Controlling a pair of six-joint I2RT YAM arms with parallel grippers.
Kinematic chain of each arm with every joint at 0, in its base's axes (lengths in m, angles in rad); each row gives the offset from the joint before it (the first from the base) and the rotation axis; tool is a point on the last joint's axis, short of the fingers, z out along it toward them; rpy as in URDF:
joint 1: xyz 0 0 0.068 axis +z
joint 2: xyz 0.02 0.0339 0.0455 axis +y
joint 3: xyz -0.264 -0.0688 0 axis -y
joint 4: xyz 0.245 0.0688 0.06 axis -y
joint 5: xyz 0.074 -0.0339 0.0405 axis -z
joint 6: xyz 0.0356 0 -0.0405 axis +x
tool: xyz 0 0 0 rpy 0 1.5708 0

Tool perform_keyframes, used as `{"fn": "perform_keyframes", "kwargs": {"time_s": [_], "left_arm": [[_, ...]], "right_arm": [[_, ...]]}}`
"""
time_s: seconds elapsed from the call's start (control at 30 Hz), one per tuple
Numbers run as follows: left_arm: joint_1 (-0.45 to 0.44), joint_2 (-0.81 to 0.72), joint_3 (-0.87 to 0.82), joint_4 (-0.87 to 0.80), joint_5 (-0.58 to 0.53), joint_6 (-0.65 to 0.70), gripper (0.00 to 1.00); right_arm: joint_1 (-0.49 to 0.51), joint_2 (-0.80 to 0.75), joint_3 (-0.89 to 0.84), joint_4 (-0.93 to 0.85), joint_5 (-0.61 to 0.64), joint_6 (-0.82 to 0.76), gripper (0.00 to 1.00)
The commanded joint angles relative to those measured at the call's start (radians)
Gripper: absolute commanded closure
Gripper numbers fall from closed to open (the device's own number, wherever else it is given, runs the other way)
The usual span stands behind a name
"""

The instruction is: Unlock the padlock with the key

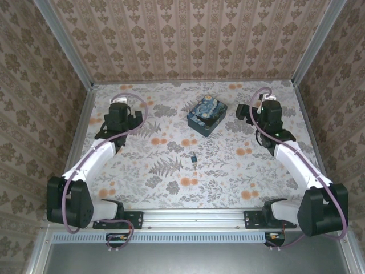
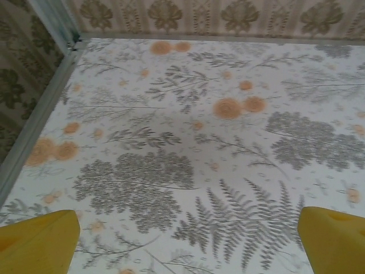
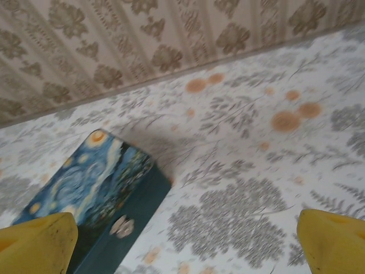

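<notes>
The padlock is a tiny dark bluish lump on the flowered tabletop, near the middle. Just on its near side lies a thin dark sliver, the key; it is too small to tell whether the two touch. My left gripper hovers at the back left, well away from the padlock. In the left wrist view this left gripper is open, with bare tabletop between its yellow fingertips. My right gripper hangs at the back right, open, beside the box. Its fingertips hold nothing.
A blue-and-yellow Starry-Night box stands at the back centre, between the two grippers and behind the padlock. Patterned walls close the back and both sides. A metal rail runs along the near edge.
</notes>
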Motion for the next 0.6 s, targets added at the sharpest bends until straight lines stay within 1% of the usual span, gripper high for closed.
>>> {"fn": "perform_keyframes", "kwargs": {"time_s": [0.0, 0.1, 0.2, 0.3, 0.33, 0.4, 0.47, 0.5, 0.57], "left_arm": [[0.069, -0.014, -0.063, 0.145, -0.006, 0.064, 0.00], [0.114, -0.033, -0.147, 0.271, -0.022, 0.125, 0.00], [0.161, -0.039, -0.212, 0.367, -0.011, 0.140, 0.00], [0.174, -0.019, -0.279, 0.468, 0.004, 0.145, 0.00], [0.173, -0.006, -0.288, 0.485, 0.006, 0.149, 0.00], [0.172, 0.017, -0.311, 0.519, 0.002, 0.164, 0.00], [0.170, 0.026, -0.349, 0.574, -0.023, 0.166, 0.00], [0.170, 0.031, -0.360, 0.594, -0.022, 0.177, 0.00], [0.170, 0.042, -0.371, 0.617, -0.015, 0.184, 0.00]], "right_arm": [[-0.007, 0.034, -0.090, 0.171, 0.196, -0.118, 0.00], [-0.025, 0.063, -0.168, 0.236, 0.259, -0.172, 0.01], [-0.071, 0.088, -0.262, 0.351, 0.251, -0.138, 0.01], [-0.101, 0.129, -0.334, 0.477, 0.237, -0.141, 0.00], [-0.106, 0.147, -0.351, 0.515, 0.230, -0.147, 0.00], [-0.120, 0.152, -0.339, 0.494, 0.188, -0.156, 0.01], [-0.127, 0.158, -0.348, 0.546, 0.165, -0.174, 0.00], [-0.133, 0.158, -0.358, 0.573, 0.146, -0.165, 0.01], [-0.140, 0.202, -0.402, 0.688, 0.094, -0.165, 0.00]]}}
